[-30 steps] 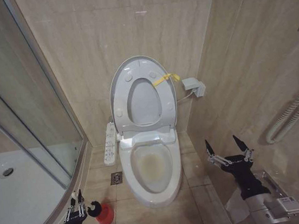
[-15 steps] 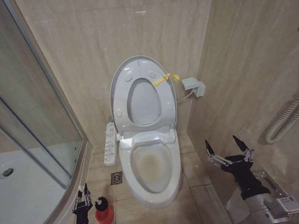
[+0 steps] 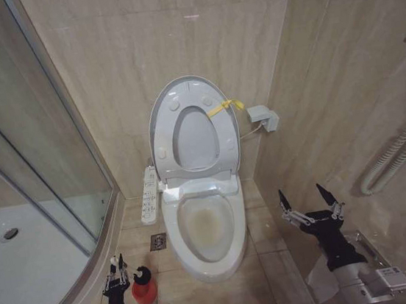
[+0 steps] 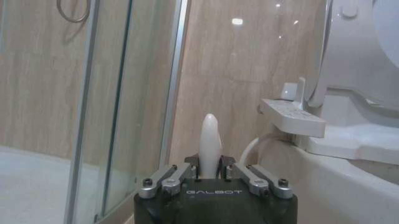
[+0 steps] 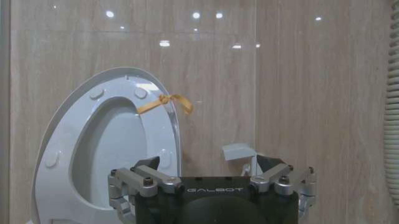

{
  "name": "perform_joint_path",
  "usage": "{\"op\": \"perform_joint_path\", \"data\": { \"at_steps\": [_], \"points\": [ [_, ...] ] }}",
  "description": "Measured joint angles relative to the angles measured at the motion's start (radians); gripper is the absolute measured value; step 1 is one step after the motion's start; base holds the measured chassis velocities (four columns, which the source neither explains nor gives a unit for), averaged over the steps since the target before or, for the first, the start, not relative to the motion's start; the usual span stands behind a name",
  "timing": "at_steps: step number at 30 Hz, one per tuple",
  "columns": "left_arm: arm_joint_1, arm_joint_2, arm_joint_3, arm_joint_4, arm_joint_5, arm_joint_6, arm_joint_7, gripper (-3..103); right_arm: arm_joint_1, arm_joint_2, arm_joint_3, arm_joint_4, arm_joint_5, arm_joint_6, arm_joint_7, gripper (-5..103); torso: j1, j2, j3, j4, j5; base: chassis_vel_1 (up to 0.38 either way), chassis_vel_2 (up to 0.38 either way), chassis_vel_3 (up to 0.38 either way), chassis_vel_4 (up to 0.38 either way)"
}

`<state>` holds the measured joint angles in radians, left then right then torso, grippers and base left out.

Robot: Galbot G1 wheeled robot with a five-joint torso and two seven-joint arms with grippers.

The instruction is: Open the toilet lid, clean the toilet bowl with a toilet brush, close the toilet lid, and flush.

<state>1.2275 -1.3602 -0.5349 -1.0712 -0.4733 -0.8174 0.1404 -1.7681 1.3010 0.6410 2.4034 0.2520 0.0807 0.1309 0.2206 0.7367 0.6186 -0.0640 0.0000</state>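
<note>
The toilet lid point(image 3: 184, 86) stands raised against the back wall with the ring seat point(image 3: 219, 131) up in front of it and a yellow ribbon point(image 3: 225, 107) at its edge. The toilet bowl point(image 3: 227, 230) lies uncovered, with a brownish stain inside. On the floor left of the bowl, my left gripper point(image 3: 116, 265) is shut on the white handle point(image 4: 210, 135) of the toilet brush. A dark round head point(image 3: 141, 274) shows just above the red holder cup point(image 3: 145, 294). My right gripper point(image 3: 311, 202) hangs open to the right of the bowl, facing the raised lid point(image 5: 112, 77).
A curved glass shower screen point(image 3: 39, 142) and white shower tray point(image 3: 24, 263) close off the left. A control panel point(image 3: 149, 196) juts out at the toilet's left side, above a floor drain point(image 3: 157, 240). The right wall carries a small box point(image 3: 264, 117) and a ribbed hose point(image 3: 396, 154).
My left gripper has moved right, closer to the red cup, and its fingers are still shut on the handle. The dark head now sits over the cup. The right arm is unmoved.
</note>
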Motion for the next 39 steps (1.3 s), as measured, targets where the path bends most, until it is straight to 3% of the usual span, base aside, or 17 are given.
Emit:
{"op": "perform_joint_path", "data": {
  "at_steps": [17, 31, 39],
  "points": [
    [0.067, -0.006, -0.046, -0.097, 0.001, 0.002, -0.014, 22, 0.0, 0.0, 0.0, 0.0, 0.0, 0.0, 0.0, 100, 0.0, 0.0, 0.0, 0.0001, 0.0, 0.0, 0.0, 0.0, 0.0],
    [0.002, -0.002, -0.014, 0.017, -0.041, 0.002, -0.01, 22, 0.0, 0.0, 0.0, 0.0, 0.0, 0.0, 0.0, 100, 0.0, 0.0, 0.0, 0.0, 0.0, 0.0, 0.0, 0.0, 0.0],
    [-0.047, 0.019, 0.006, 0.162, -0.043, 0.001, -0.001, 22, 0.0, 0.0, 0.0, 0.0, 0.0, 0.0, 0.0, 100, 0.0, 0.0, 0.0, 0.0002, -0.0002, 0.0, 0.0, 0.0, 0.0]
  ]
}}
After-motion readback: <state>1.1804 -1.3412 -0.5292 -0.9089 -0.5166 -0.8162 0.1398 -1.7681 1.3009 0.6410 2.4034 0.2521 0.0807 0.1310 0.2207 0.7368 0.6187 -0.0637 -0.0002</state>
